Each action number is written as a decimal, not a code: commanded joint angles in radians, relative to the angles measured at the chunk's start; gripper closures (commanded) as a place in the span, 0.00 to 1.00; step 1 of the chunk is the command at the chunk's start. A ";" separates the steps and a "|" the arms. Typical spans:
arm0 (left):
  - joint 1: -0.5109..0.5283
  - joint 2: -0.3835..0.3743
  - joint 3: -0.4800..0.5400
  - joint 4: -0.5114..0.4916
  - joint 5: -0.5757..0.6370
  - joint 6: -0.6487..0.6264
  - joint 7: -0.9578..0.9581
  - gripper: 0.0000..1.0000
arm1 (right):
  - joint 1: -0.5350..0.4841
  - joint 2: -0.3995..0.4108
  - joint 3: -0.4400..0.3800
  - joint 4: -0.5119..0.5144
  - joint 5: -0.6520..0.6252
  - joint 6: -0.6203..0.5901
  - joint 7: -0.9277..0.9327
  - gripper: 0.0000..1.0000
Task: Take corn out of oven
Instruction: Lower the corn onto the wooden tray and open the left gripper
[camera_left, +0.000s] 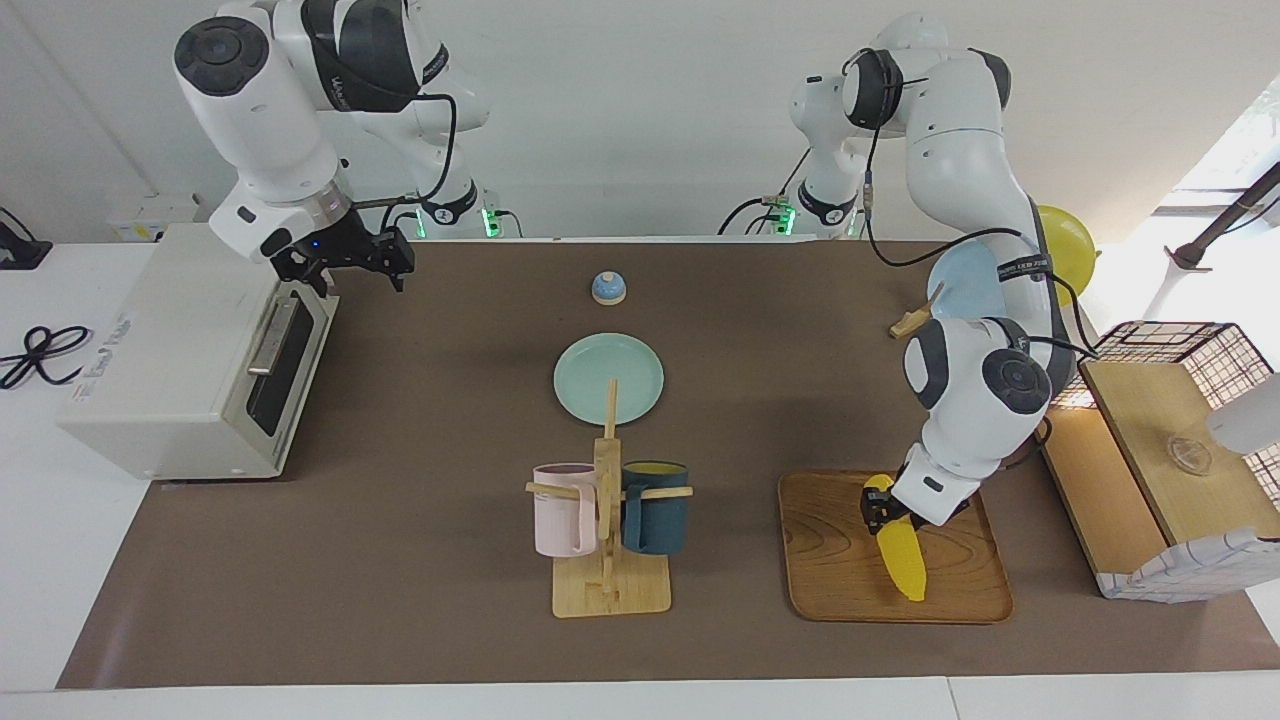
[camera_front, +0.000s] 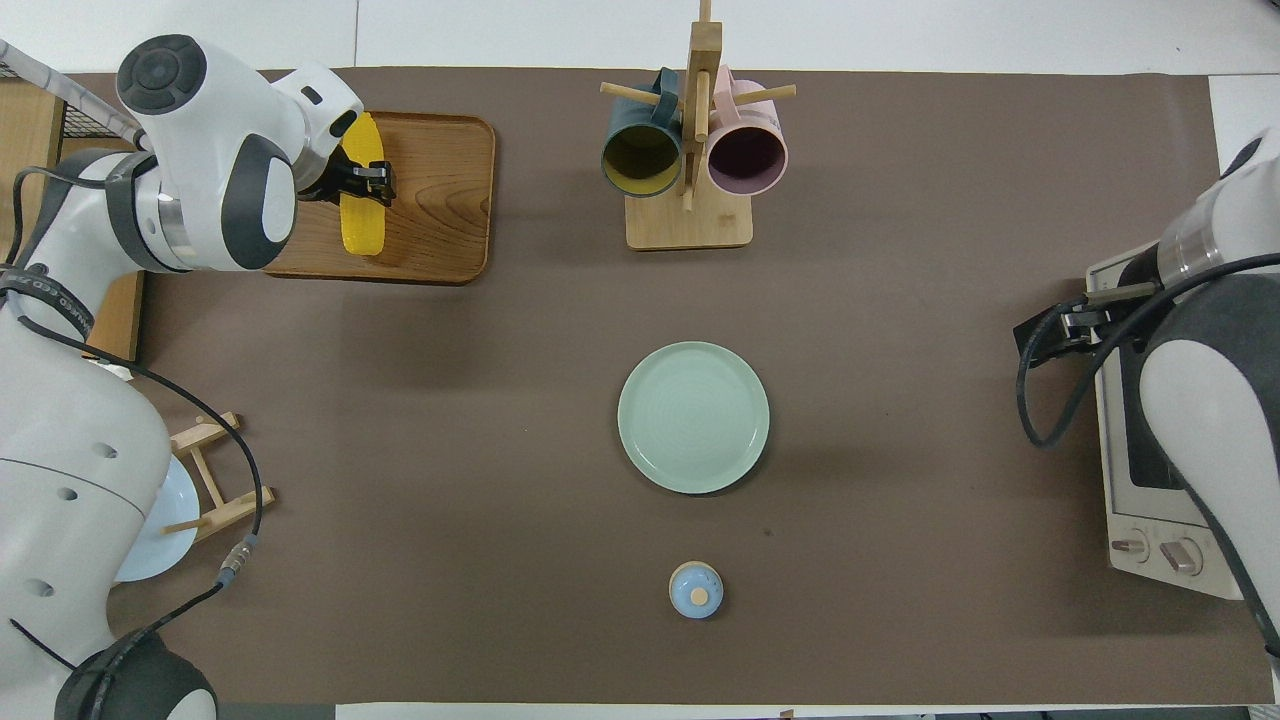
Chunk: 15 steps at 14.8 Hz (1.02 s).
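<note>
Clamping the bright yellow tapered corn (camera_left: 902, 556) over the grained wooden tray (camera_left: 830, 560), the left gripper (camera_left: 876, 505) half hides its thick end. Spread apart, the right gripper (camera_left: 345, 262) hovers by the boxy white oven (camera_left: 160, 370), whose door is shut.

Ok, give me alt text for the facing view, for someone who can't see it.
The left gripper holds a yellow corn tilted down onto a wooden tray. The right gripper hangs open above the closed door of the white oven. Between them are a green plate and a mug rack.
</note>
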<state>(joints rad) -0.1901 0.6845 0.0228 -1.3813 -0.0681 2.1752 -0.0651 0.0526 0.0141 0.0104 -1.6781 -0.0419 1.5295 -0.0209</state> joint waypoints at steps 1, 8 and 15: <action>0.012 0.023 -0.010 0.024 0.021 0.023 0.013 1.00 | -0.019 0.026 0.008 0.037 0.017 -0.031 0.013 0.00; 0.009 -0.029 -0.007 0.019 0.011 -0.023 0.001 0.00 | -0.036 0.021 0.008 0.037 0.020 -0.029 0.009 0.00; 0.037 -0.278 -0.003 -0.036 0.017 -0.318 -0.019 0.00 | -0.034 0.015 0.008 0.034 0.020 -0.025 0.010 0.00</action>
<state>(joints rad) -0.1737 0.5135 0.0273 -1.3601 -0.0676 1.9465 -0.0737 0.0314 0.0281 0.0105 -1.6578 -0.0419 1.5244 -0.0209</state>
